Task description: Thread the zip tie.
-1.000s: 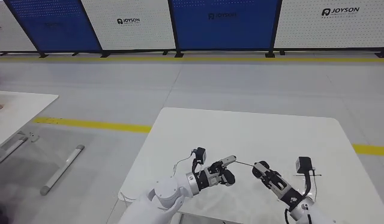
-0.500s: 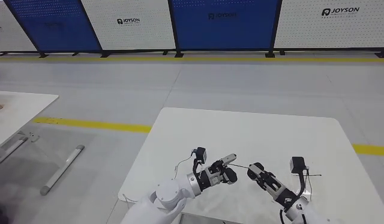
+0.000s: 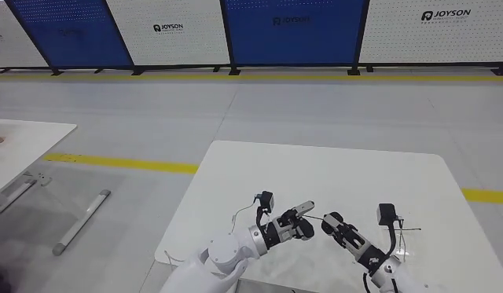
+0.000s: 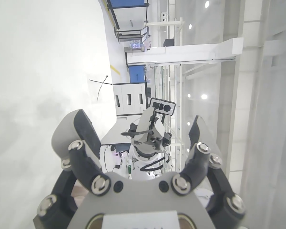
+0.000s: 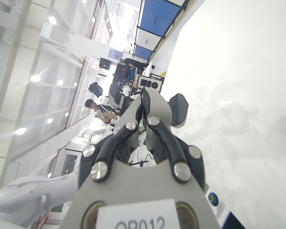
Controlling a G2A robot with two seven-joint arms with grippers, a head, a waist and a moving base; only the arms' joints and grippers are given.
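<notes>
Inspecting the near part of the white surface (image 3: 330, 167): the right gripper (image 3: 328, 219) is clenched on the black zip tie (image 4: 133, 133), with the tie's free end projecting toward the left gripper (image 4: 138, 115). The left gripper is released, its fingers (image 4: 85, 132) spread wide, and it faces the right gripper at close range. Both are held above the surface. Whether the tie touches the left gripper cannot be told. Two spare ties (image 4: 102, 83) lie crossed on the surface on the right arm's side, well apart from both grippers.
</notes>
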